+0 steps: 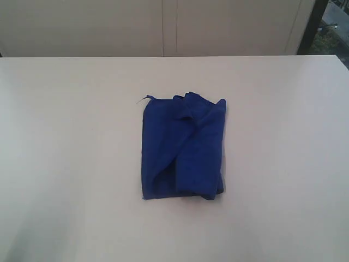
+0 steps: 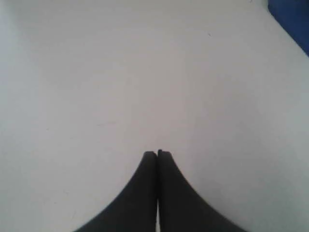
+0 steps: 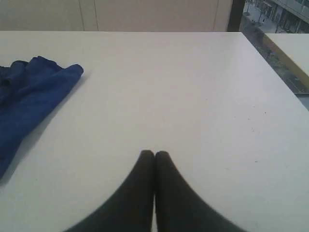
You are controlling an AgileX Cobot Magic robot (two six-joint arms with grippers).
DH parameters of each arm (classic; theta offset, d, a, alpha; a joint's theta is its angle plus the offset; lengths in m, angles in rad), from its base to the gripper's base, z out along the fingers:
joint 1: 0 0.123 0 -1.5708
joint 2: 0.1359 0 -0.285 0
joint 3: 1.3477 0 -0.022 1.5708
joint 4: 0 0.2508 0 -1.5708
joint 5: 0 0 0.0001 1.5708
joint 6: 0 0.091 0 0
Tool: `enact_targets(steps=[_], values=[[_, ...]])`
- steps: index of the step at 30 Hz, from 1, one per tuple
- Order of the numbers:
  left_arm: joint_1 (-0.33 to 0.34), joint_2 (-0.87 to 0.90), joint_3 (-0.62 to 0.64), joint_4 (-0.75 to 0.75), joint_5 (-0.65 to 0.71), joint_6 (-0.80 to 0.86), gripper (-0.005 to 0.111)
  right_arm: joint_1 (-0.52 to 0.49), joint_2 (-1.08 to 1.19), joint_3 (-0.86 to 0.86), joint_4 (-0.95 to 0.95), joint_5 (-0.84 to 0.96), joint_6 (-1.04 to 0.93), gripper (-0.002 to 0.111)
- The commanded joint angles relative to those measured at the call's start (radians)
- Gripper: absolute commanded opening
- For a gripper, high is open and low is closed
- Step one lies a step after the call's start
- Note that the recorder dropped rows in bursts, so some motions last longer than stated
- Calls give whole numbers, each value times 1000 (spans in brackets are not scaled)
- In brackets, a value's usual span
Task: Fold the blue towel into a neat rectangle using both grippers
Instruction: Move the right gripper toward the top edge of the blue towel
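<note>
Left pincer [image 2: 158, 153] and right pincer [image 3: 154, 153] are clenched, empty. The towel [image 1: 182, 147] lies rumpled on the worktop [image 1: 65, 136] between them, touching neither. Soft and limp, it likely wants corner grips.

White table [image 1: 65, 164], beige wall panels [image 1: 229, 27]

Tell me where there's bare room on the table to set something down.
The table is bare on every side of the blue towel: wide patches to its left and right, a strip behind it up to the far edge, and another in front of it. Only the middle, where the towel lies, is taken.
</note>
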Motion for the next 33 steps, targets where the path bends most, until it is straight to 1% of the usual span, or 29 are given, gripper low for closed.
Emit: enact_targets(steps=[1,4,7,8,9,10,11,12,13,16,18,19,21,25,29,33], values=[[3,-4,6,3,6,2,0,-6,-5,5,0,-15,0,0],[3,-4,6,3,6,2,0,-6,-5,5,0,-25,0,0],[3,-4,6,3,6,2,0,-6,-5,5,0,-110,0,0],[3,-4,6,3,6,2,0,-6,-5,5,0,-229,0,0],[3,-4,6,3,6,2,0,-6,-5,5,0,-310,0,0],[3,-4,6,3,6,2,0,-6,-5,5,0,-356,0,0],[3,-4,6,3,6,2,0,-6,-5,5,0,-461,0,0],[3,-4,6,3,6,2,0,-6,-5,5,0,-502,0,0],[3,-4,6,3,6,2,0,-6,-5,5,0,-590,0,0],[3,-4,6,3,6,2,0,-6,-5,5,0,-668,0,0],[3,-4,6,3,6,2,0,-6,-5,5,0,-682,-13,0],[3,-4,6,3,6,2,0,-6,-5,5,2,-680,-52,0],[3,-4,6,3,6,2,0,-6,-5,-2,41,-606,-40,0],[3,-4,6,3,6,2,0,-6,30,-144,75,-345,-40,0],[3,-4,6,3,6,2,0,-6,199,-327,75,-86,-38,0],[3,-4,6,3,6,2,0,-6,425,-501,115,41,-38,0]])
